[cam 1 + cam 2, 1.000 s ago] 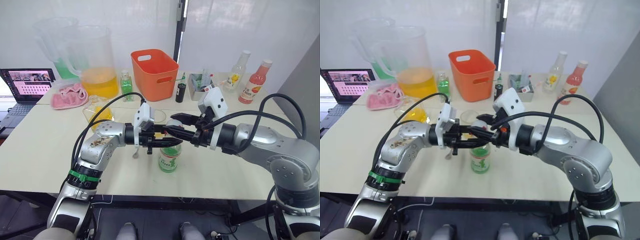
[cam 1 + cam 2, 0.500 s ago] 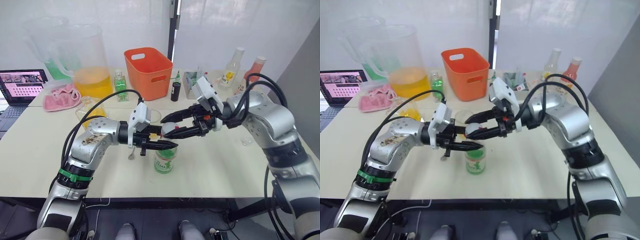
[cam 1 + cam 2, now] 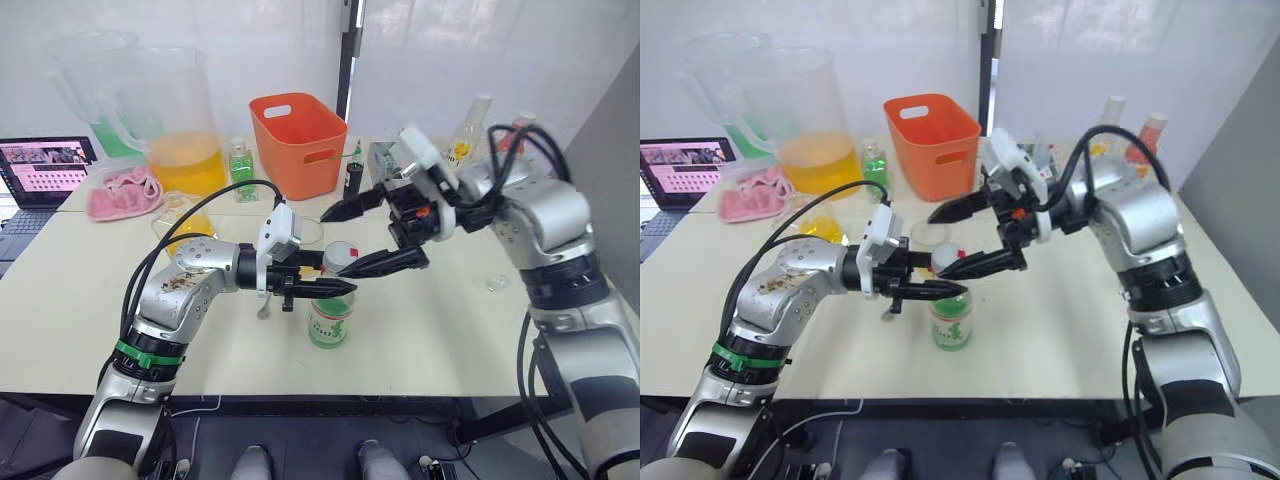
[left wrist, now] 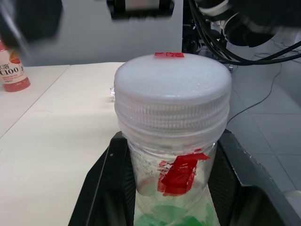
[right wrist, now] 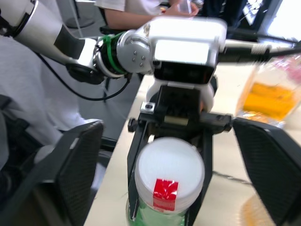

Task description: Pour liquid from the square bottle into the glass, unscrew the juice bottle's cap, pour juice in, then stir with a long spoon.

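The juice bottle (image 3: pixel 330 322) stands upright on the table with its green-and-white label facing me. My left gripper (image 3: pixel 322 288) is shut on its neck, just under the white cap (image 4: pixel 172 89), which sits on the bottle. My right gripper (image 3: pixel 332 245) is open wide, its two fingers (image 5: pixel 75 169) spread to either side of the cap (image 5: pixel 169 176) and clear of it. The glass (image 3: pixel 928 235) stands just behind the bottle, partly hidden. Behind my left forearm is the square bottle (image 3: pixel 190 224) with its yellow liquid. A thin silver end of the long spoon (image 3: pixel 267 311) shows under my left gripper.
An orange basket (image 3: pixel 297 140) stands at the back centre, with big jugs (image 3: pixel 185 130) and a pink cloth (image 3: pixel 120 192) to its left. A laptop (image 3: pixel 45 170) sits at the far left. Small bottles (image 3: pixel 465 140) and a grey holder (image 3: pixel 385 160) stand at the back right.
My right gripper has opened wide and let go of the cap, which stays on the bottle. My left gripper keeps its hold on the bottle's neck.
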Controlling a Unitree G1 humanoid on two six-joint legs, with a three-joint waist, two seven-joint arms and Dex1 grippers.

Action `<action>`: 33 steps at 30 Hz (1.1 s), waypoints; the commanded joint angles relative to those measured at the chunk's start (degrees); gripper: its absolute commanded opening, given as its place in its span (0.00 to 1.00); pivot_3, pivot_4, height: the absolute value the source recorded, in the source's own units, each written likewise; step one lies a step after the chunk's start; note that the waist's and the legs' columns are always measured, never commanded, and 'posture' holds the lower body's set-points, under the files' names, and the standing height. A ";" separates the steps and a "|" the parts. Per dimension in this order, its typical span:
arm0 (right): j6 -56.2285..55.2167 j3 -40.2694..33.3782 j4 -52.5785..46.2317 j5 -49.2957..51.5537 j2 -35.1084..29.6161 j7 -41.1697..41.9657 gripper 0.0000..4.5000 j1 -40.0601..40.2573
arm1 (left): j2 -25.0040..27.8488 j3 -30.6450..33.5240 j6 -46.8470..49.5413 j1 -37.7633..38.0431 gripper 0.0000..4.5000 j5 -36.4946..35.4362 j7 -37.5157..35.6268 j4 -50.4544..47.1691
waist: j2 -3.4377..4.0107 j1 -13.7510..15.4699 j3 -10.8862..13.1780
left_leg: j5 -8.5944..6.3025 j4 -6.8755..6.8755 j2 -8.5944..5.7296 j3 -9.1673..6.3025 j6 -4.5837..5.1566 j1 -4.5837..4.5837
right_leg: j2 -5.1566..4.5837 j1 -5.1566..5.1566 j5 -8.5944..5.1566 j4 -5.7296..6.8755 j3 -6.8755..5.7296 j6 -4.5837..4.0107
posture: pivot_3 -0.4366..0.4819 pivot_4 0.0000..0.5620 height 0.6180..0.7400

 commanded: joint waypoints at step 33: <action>29.99 -18.37 -41.02 18.05 7.87 -56.72 0.38 24.77 | -3.97 -1.70 -0.62 -0.24 0.33 0.71 1.29 1.75 | -0.01 1.19 -0.01 | 0.02 0.21 -0.01 -0.03 0.03 -0.03 | -0.02 0.15 0.03 -0.09 0.01 -0.12 | 0.48 0.27 0.81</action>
